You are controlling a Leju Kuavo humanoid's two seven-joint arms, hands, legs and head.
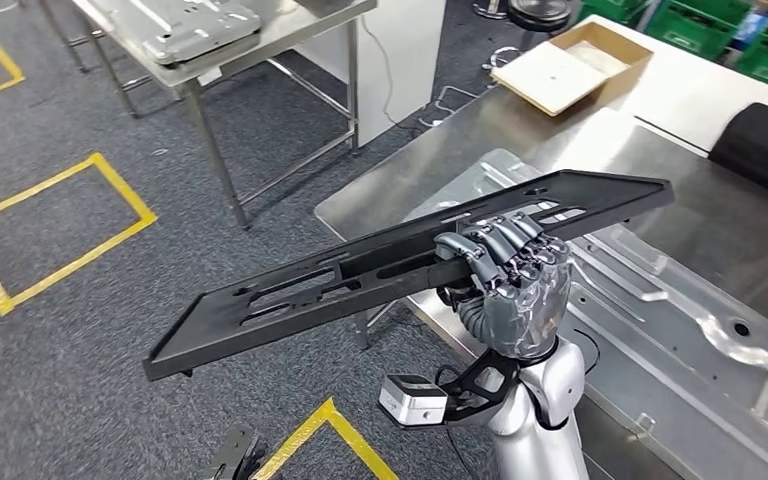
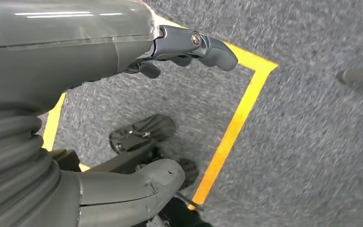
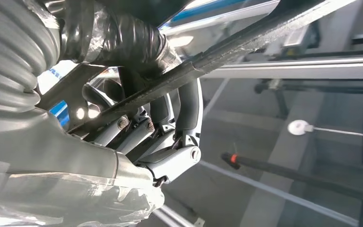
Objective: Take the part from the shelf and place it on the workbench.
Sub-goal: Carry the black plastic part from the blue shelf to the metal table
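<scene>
Part (image 1: 360,275) is off the shelf, gripped mid-length in the right robot hand (image 1: 505,275) and carried tilted above the worktop (image 1: 440,150) edge, not yet set down; left robot hand (image 2: 123,94) hangs with fingers apart, holding nothing

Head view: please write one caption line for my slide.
The right hand holds a long black slotted part tilted above the edge of the metal workbench, not yet set down.
</scene>
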